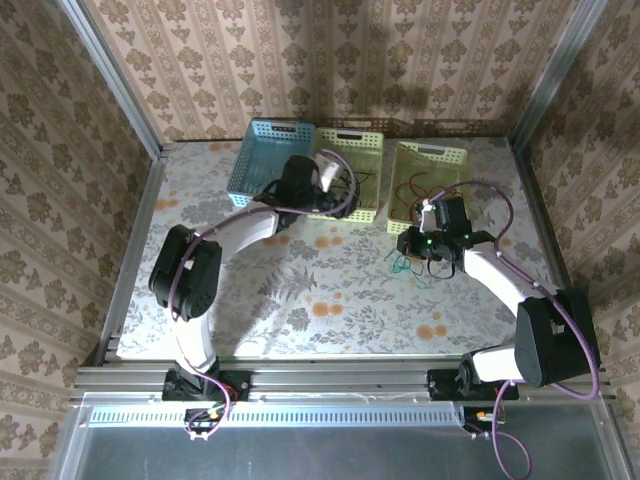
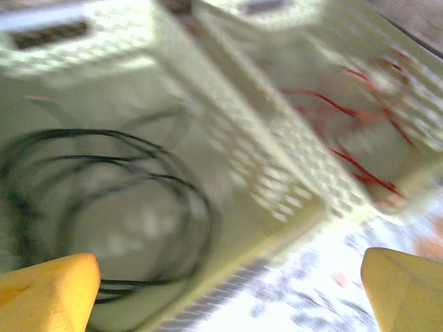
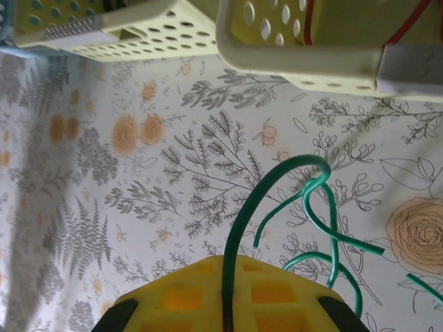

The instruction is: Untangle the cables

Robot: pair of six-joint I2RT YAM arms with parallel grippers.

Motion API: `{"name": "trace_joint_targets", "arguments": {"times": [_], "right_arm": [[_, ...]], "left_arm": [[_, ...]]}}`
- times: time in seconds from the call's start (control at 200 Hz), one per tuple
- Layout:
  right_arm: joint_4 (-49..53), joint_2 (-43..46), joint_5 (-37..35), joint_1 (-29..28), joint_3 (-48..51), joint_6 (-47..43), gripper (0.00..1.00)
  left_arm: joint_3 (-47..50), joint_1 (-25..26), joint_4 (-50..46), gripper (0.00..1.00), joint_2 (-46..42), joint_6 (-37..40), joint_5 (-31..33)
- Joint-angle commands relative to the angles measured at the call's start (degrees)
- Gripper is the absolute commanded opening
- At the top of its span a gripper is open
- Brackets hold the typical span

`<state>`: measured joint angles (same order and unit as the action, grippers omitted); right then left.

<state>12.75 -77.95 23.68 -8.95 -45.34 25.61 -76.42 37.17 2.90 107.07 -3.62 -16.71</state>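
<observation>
Three plastic baskets with rows of punched holes in their walls stand side by side at the far side of the table, which is covered by a pale cloth (image 1: 330, 300) printed with grey ferns and orange flowers. The blue basket (image 1: 262, 155) is on the left, with a rectangular shape and a slotted handle in its rim.

Next to it, wall against wall, is the middle basket (image 1: 350, 135), which is pale yellow-green. It holds the black cable (image 2: 206, 221), a thin, smooth wire lying on the floor of the basket in several loose round loops. The left gripper (image 2: 228, 294) hangs over this basket with its yellow fingers spread wide and nothing between them.

The right basket (image 1: 430, 150) is the same pale yellow-green and stands just beside the middle one. It holds the red cable (image 2: 363, 168), a thin wire bent into irregular curves.

The green cable (image 3: 302, 160) is on the cloth just in front of the right basket. It is glossy and round, arches up into a narrow hook, and its loose strands cross one another. The right gripper (image 3: 228, 294) is low over the cloth. Its blocky yellow fingers, moulded with square recesses, are pinched together on one strand of the green cable.
</observation>
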Motion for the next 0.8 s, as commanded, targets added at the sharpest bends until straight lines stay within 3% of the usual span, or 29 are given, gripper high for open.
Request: {"name": "trace_joint_targets", "arguments": {"times": [0.0, 0.135, 0.41, 0.795], "right_arm": [[-9.4, 0.1, 7.6, 3.0, 1.3, 6.3, 0.10], [-17.3, -0.7, 12.7, 3.9, 2.8, 12.4, 0.10], [-27.4, 0.8, 12.3, 4.1, 5.2, 25.1, 0.09], [-27.7, -1.4, 17.6, 4.0, 2.7, 29.1, 0.09]], "left_arm": [[1.2, 3.4, -7.6, 0.98, -0.2, 7.0, -8.4], [0.1, 6.8, -10.4, 0.99, 2.5, 10.6, -7.2], [-1.2, 8.1, -9.8, 0.94, 4.4, 10.9, -9.1], [-0.3, 8.1, -4.6, 0.87, 5.4, 9.5, -9.0]]}}
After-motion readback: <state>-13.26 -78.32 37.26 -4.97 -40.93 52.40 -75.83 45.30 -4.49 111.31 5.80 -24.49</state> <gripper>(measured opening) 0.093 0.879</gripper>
